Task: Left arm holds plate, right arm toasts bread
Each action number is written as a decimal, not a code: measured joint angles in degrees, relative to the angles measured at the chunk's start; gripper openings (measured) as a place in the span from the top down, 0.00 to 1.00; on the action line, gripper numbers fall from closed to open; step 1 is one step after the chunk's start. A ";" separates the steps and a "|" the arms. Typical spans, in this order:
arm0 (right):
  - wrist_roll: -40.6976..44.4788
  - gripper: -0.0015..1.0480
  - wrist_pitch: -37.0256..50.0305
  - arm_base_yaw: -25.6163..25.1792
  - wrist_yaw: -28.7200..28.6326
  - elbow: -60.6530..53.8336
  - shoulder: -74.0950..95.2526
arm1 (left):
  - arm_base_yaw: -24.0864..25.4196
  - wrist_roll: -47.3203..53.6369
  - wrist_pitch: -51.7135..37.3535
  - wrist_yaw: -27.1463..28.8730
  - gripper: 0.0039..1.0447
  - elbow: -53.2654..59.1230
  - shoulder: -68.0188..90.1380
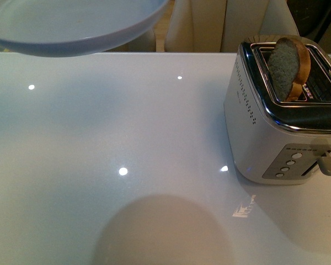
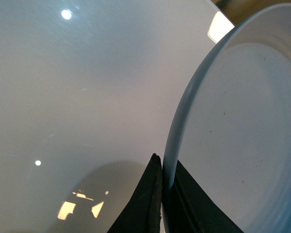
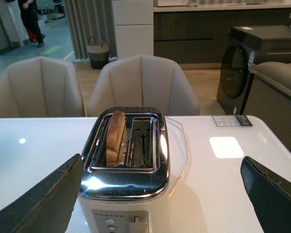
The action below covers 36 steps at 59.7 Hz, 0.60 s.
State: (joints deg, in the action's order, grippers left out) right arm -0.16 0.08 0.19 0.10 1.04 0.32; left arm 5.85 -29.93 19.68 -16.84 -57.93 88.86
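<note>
The left hand [image 2: 166, 175] is clenched on the plate [image 1: 71, 27]. In the left wrist view its two black fingers [image 2: 148, 206] pinch the raised rim from either side, one against the underside and one against the inner face. The plate is pale blue-grey. It hangs in the air above the far left part of the white, glossy table [image 1: 99, 138] and touches nothing but the fingers. In the front view its edge is cut off by the top of the picture. A soft round shadow [image 1: 160, 232] lies on the table near the front edge.

The toaster [image 1: 254, 127] stands on the right side of the table, well apart from the plate. It is silver, with a polished chrome top and two long slots. Its front panel carries a column of small round buttons, with a lever [image 1: 330, 164] beside them.

The bread [image 1: 287, 66] stands on edge in the slot nearer the toaster's left side, as the front view shows it. Its rounded top and darker crust rise above the chrome rim, and it tilts slightly.

The right hand [image 3: 155, 194] is released and holds nothing. Its two dark fingers are spread wide, one on either side of the toaster in the right wrist view. Neither touches the toaster or the bread.

Beyond the table stand two pale upholstered chairs [image 3: 143, 82].
</note>
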 joint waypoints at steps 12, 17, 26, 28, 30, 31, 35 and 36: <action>-0.02 0.09 0.00 0.00 0.00 0.00 0.00 | 9.66 11.89 -7.21 0.11 0.97 0.02 10.34; 0.00 0.09 0.00 0.00 0.00 0.00 0.00 | 11.82 17.18 -9.90 0.46 0.97 0.22 15.10; 0.00 0.09 0.00 0.00 0.00 0.00 0.00 | 13.90 19.65 -15.98 -1.51 0.97 1.88 22.29; 0.00 0.09 0.00 0.00 0.00 0.00 0.00 | 14.16 19.58 -17.62 -2.27 0.97 2.36 23.65; 0.00 0.09 0.00 0.00 0.00 0.00 0.00 | 14.32 19.37 -19.23 -2.78 0.97 2.82 24.94; -0.02 0.09 0.00 0.00 0.00 0.00 0.00 | 14.38 19.28 -20.22 -2.95 0.97 3.08 25.77; 0.00 0.09 0.00 0.00 0.00 0.00 0.00 | 14.43 18.86 -22.93 -3.37 0.97 3.85 28.11; 0.00 0.09 0.00 0.00 0.00 0.00 0.00 | 14.43 18.69 -23.71 -3.56 0.97 4.04 28.87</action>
State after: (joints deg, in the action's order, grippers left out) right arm -0.16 0.08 0.19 0.10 1.04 0.32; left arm 20.27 -11.25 -4.03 -20.40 -53.89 117.73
